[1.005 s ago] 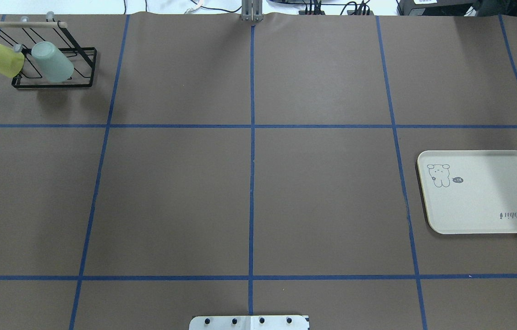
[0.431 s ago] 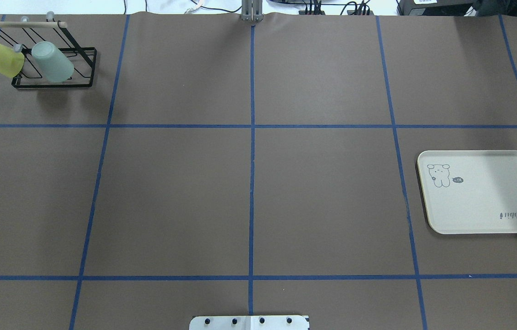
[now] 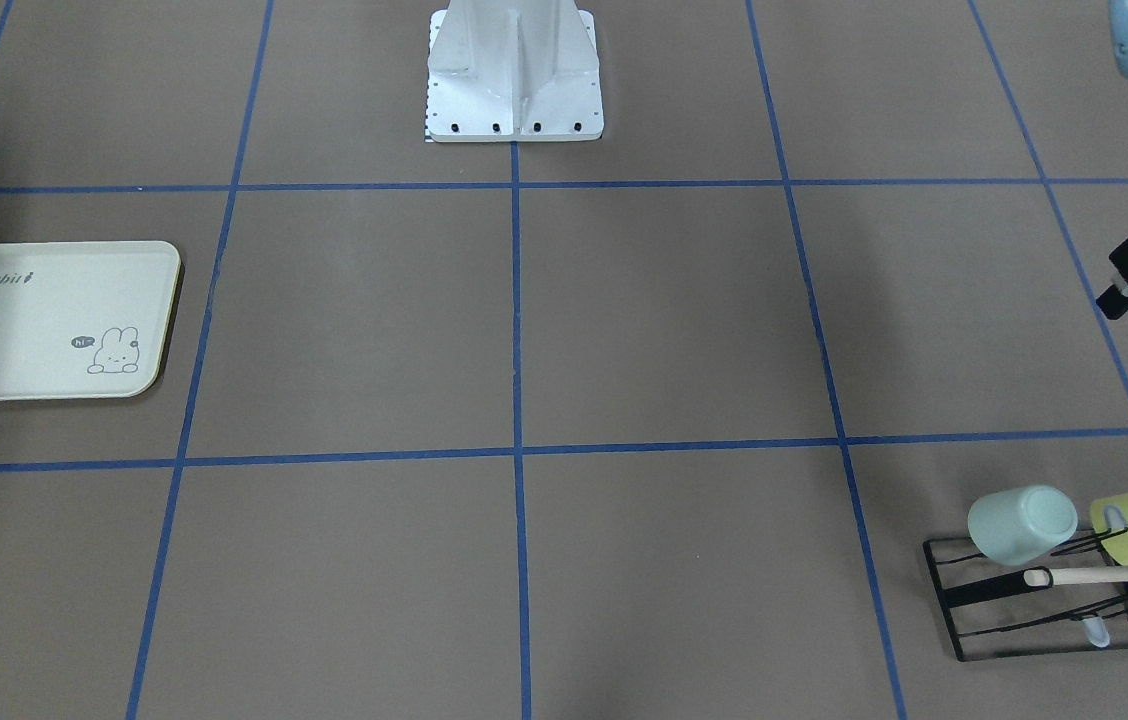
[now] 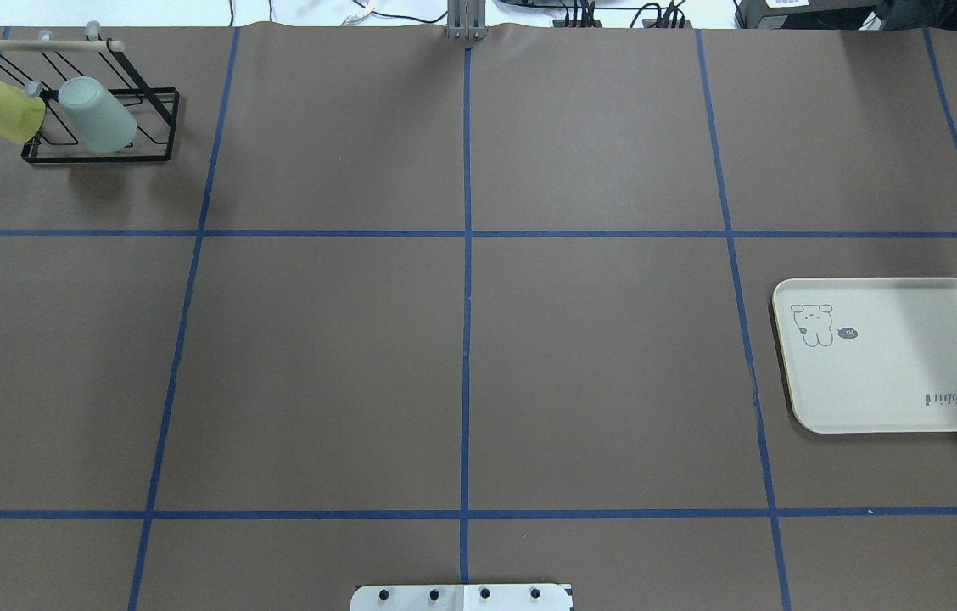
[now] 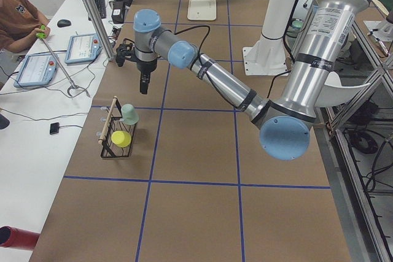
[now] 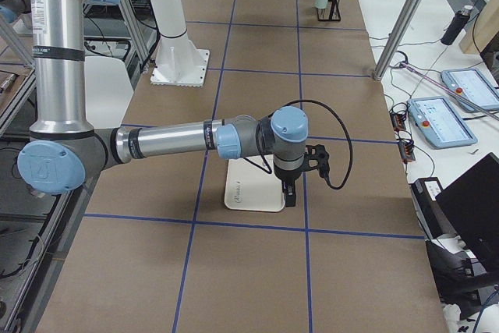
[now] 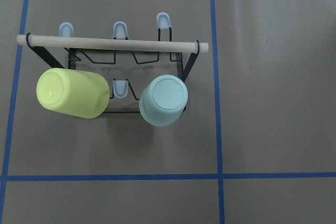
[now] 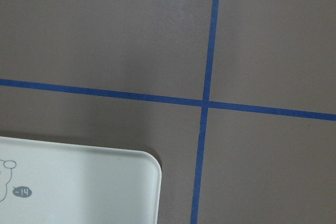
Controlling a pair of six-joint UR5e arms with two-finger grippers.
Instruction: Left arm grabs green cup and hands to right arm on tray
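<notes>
A: Near side first. Right arm?
B: Right arm [image 6: 171, 142] stretched low, right gripper [image 6: 289, 193] hanging over the tray [image 4: 894, 399] rim. Tray lies flat at 3 o'clock from the table [image 4: 317, 365] centre, overhead view. Pincer gap: can't tell, side view only.
A: Green cup?
B: Far corner, 10 o'clock. Green cup [image 7: 164, 100] sits mouth-down and tilted on the black wire cup rack [image 7: 113, 44], at 3 o'clock of the yellow-green cup [image 7: 73, 92], with a small gap between them.
A: Left?
B: Left arm [image 5: 215, 81] reaches out, left gripper [image 5: 143, 83] points down above the table near the rack, clear of both cups. Pincer wide open.
</notes>
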